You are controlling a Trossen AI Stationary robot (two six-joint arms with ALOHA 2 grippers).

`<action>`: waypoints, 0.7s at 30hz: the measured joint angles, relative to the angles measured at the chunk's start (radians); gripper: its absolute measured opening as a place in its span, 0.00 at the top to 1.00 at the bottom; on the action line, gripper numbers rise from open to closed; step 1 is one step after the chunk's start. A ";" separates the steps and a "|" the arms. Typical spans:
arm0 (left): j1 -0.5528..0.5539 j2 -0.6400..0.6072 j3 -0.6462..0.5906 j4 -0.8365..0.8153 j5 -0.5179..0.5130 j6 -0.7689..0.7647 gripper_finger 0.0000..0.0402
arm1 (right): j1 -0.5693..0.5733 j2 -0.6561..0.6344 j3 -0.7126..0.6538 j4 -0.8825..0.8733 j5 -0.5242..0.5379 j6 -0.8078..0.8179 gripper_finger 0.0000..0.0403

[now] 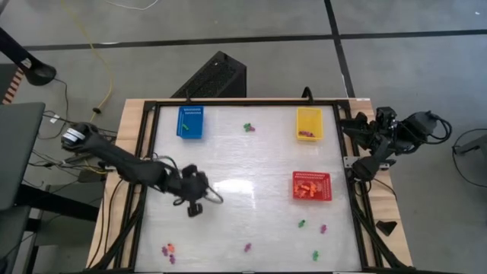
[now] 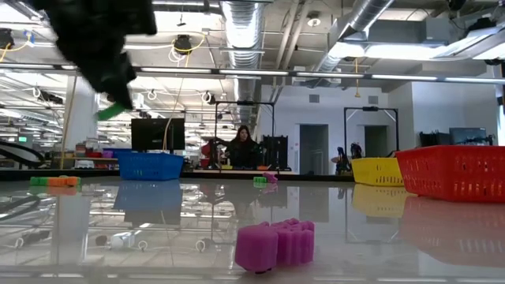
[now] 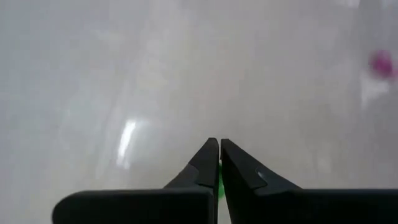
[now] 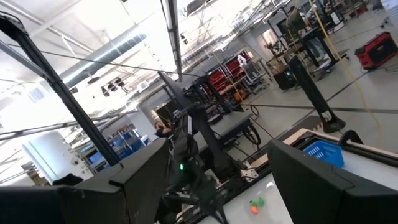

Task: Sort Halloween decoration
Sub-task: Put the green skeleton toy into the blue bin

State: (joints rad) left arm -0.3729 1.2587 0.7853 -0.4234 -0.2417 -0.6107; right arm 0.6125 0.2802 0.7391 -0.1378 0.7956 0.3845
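The Halloween decoration lies as tiny orange, green and purple pieces on the white table: a small cluster at the far middle [image 1: 249, 127], several along the near edge [image 1: 168, 249] [image 1: 247, 246] [image 1: 315, 255], and two in front of the red basket [image 1: 302, 223]. My left gripper [image 1: 195, 208] hovers over the table's left half, shut on a small green piece [image 2: 110, 111]. My right gripper [image 4: 217, 186] stands open and raised at the table's right edge [image 1: 356, 125], touching nothing. My left gripper pinches the small green piece between its two fingers; a sliver of green [image 3: 219, 182] shows in the slit between them. The fingers slant down toward the table. The piece is lifted clear of the table, and one end sticks out below the fingers.
A blue basket [image 1: 190, 122] stands at the far left and a yellow basket [image 1: 308, 123] at the far right. A red basket [image 1: 312, 186] holding orange pieces stands at the right. A purple piece [image 2: 274, 243] lies close to the near edge.
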 joint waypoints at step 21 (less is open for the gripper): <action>0.948 -0.099 -0.202 0.358 0.152 0.328 1.00 | 0.000 0.000 0.000 0.011 0.019 0.008 0.24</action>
State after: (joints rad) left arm 0.5748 1.1595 0.5833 -0.0657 -0.0901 -0.2823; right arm 0.6125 0.2806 0.7391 -0.1268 0.8145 0.3927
